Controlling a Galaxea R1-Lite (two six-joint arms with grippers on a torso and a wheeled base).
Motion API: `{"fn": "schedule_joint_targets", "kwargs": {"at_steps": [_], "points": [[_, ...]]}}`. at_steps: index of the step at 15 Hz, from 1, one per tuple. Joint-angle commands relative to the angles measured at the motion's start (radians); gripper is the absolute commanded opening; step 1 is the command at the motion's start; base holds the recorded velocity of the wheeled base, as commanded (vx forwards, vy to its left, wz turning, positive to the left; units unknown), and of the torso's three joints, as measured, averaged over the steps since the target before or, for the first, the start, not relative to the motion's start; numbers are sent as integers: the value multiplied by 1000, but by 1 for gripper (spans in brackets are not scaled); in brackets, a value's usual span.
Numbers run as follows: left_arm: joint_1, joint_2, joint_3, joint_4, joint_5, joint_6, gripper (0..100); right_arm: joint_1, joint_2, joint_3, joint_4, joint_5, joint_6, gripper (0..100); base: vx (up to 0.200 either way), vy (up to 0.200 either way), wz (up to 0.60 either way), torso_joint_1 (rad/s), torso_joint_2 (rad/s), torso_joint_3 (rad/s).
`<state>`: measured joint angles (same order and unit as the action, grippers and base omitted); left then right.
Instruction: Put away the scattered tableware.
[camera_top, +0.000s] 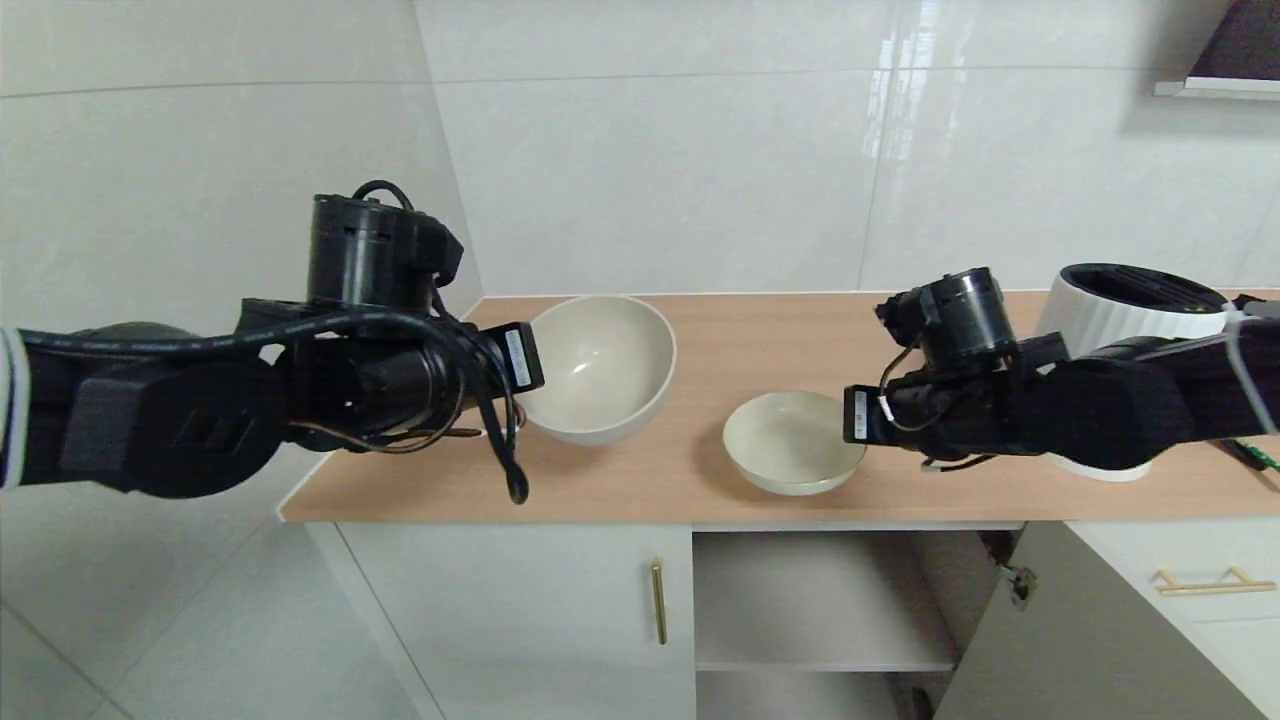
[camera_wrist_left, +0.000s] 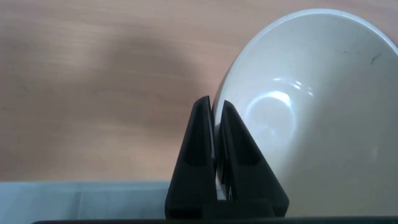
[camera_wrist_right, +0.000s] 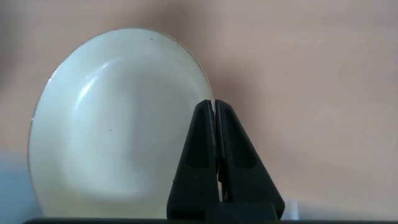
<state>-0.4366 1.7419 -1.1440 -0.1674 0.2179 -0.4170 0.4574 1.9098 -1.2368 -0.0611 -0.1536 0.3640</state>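
Two bowls, two arms, both committed. Wooden surface carries the action, with an open cupboard shelf right below, the likely destination, I'd say. Bigger bowl is tilted steeply at the surface's left end, left claw clenched on its rim. Smaller bowl hangs tilted near the front edge, right claw pinching its rim too. Advice: a rim pinch is thin, so lift slowly, level each bowl, and clear the surface edge before lowering. Small white stickers by the claws: print too tiny to read.
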Motion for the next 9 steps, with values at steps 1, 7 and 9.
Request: {"fn": "schedule_joint_targets", "kwargs": {"at_steps": [1, 7, 9], "points": [[-7, -107, 99, -9, -55, 37, 0, 4, -229, 88, 102, 105, 23, 0, 0, 0, 0, 0, 0, 0], [-13, -214, 221, -9, -143, 61, 0, 13, -314, 195, 201, 151, 42, 0, 0, 0, 0, 0, 0, 0], [-14, -197, 225, -9, -143, 60, 0, 13, -318, 209, 199, 151, 41, 0, 0, 0, 0, 0, 0, 0]]}}
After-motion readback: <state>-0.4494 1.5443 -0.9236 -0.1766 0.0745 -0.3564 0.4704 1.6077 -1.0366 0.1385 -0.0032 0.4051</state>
